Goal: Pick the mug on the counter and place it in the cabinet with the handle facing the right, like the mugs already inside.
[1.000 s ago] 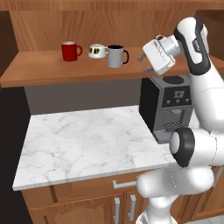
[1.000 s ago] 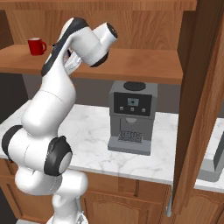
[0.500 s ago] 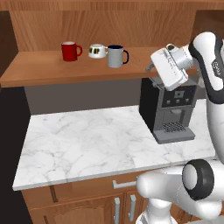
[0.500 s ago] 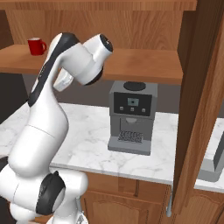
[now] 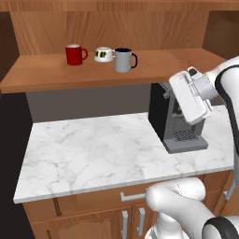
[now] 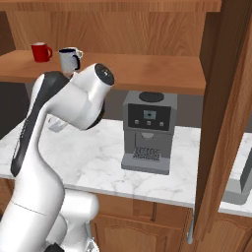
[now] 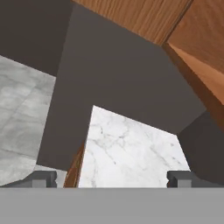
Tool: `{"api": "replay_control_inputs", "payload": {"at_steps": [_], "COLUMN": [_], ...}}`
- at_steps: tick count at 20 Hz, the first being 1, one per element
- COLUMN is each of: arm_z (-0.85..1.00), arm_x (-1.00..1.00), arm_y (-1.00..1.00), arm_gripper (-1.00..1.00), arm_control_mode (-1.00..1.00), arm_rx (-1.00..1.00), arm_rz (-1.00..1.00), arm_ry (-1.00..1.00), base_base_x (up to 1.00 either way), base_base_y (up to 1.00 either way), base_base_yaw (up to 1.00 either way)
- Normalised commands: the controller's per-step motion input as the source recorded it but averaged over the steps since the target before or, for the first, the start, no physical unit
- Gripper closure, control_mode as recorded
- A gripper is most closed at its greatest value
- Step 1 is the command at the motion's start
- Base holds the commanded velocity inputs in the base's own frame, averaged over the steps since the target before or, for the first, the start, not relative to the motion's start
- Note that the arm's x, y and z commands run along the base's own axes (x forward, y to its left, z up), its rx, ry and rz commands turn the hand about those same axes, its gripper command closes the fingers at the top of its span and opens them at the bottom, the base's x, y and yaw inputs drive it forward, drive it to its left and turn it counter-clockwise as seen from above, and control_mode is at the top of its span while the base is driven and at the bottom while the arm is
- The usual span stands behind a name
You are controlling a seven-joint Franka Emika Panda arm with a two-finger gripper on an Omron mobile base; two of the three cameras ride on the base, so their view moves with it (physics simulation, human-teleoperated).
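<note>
The light grey mug point(image 5: 123, 60) stands upright on the cabinet shelf point(image 5: 46, 74), beside the white cup. Its dark handle point(image 5: 134, 59) points to the right. From the other side the mug point(image 6: 69, 60) shows above the arm, on the shelf point(image 6: 147, 74). My gripper point(image 5: 183, 100) hangs well to the right of and below the mug, in front of the coffee machine. In the hand view the gripper point(image 7: 113, 178) is open, with nothing between its fingertips point(image 7: 43, 178); past them lies the marble counter point(image 7: 127, 153).
A red mug point(image 5: 73, 54) and a squat white cup point(image 5: 103, 54) stand left of the grey mug. A dark coffee machine point(image 5: 175, 126) sits on the counter point(image 5: 93, 149) at the right. A wooden upright panel point(image 6: 221, 123) rises at the right.
The arm has drawn back from the shelf, swinging right and down until the hand is in front of the coffee machine. The grey mug stays on the shelf.
</note>
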Motion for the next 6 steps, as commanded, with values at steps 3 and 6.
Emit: {"api": "replay_control_inputs", "payload": {"at_steps": [3,6], "arm_z": [-0.39,-0.41], "arm_x": [-0.64,-0.53], "arm_y": [0.0,0.0], "arm_gripper": [-1.0,-1.0], "arm_control_mode": [-1.0,-1.0], "arm_rx": [-0.15,-0.18], "arm_rz": [-0.04,-0.04], "arm_ry": [-0.01,0.0], "base_base_x": [0.0,0.0], "base_base_y": [0.0,0.0], "base_base_yaw": [0.0,0.0]}}
